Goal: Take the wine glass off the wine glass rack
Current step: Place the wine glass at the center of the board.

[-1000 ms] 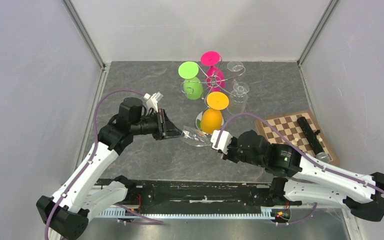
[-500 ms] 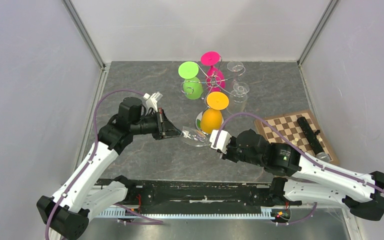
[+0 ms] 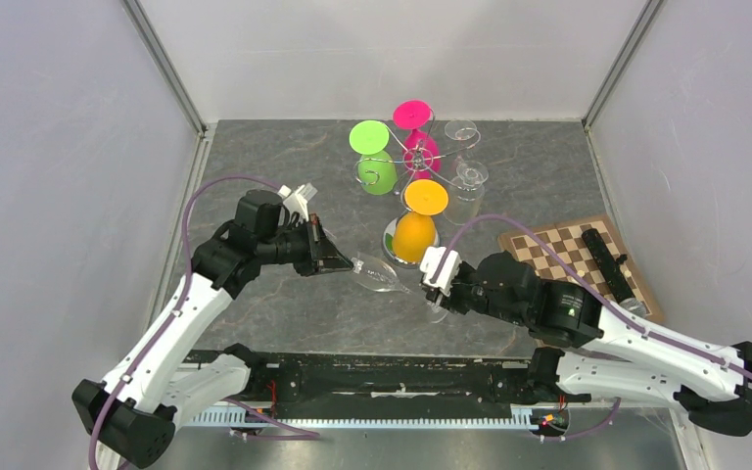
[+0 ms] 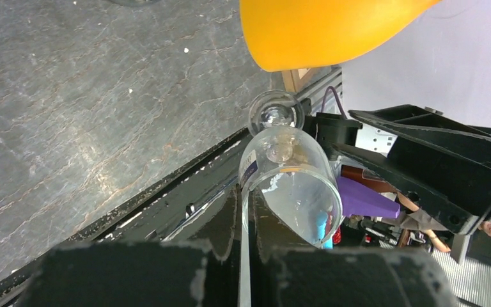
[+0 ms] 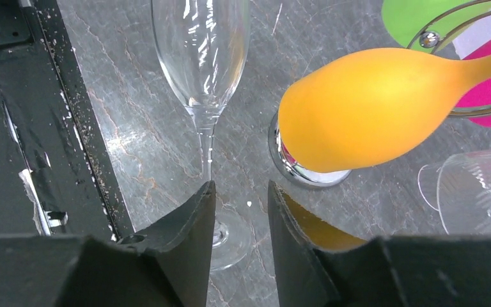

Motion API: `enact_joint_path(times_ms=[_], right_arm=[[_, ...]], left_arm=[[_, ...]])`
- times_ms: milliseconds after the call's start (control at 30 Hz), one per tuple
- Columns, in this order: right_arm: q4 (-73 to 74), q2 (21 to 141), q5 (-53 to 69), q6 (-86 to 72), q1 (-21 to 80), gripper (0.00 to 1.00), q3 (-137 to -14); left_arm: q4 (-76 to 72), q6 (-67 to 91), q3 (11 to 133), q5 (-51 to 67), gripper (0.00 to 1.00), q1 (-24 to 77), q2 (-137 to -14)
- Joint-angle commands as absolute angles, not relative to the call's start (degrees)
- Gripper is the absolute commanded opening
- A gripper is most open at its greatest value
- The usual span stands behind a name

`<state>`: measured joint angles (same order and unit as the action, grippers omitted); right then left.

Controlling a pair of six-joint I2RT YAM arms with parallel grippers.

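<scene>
Readable text: none in any view.
Tag on wine glass (image 4: 292, 182): small dark-and-white sticker (image 4: 249, 170) just under the rim, seen from the left wrist; print too small to make out.
Chessboard (image 3: 568, 257): plain checker squares on the surface, no legible file or rank marks.
Right arm housing (image 3: 560, 311): one green indicator light, no legible lettering beside it.

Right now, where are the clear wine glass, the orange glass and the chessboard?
clear wine glass (image 3: 377, 273), top external view, on its bowl.
orange glass (image 3: 414, 236), top external view, on its bowl.
chessboard (image 3: 552, 253), top external view, on bare squares.
</scene>
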<state>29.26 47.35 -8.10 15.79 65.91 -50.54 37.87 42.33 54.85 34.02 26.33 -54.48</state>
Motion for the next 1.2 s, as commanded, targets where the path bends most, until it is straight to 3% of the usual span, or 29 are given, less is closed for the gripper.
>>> enact_joint_path(times_ms=[0,267,400,900,1167], right_arm=[[26.67,44.93,-9.47,14.52,66.11,0.39,-52.04],[26.84,41.39,-13.05,12.12,66.09,0.42,-50.59],[26.7,39.66,-20.23,10.19,66.09,0.44,-49.98],[24.2,33.28,-24.82,5.52,66.16,0.51,-46.47],[24.2,31.83,-25.48,3.27,66.1,0.52,-45.82]], left_arm=[[38.64,40.17,60.02,32.99,0.02,26.29,-54.44],[52.06,32.62,70.25,21.45,0.02,26.28,-57.06],[59.14,29.29,76.84,9.57,0.02,26.28,-58.5],[67.83,22.37,93.36,-17.22,0.02,26.26,-70.07],[66.43,19.19,98.76,-16.25,0.02,19.91,-78.48]])
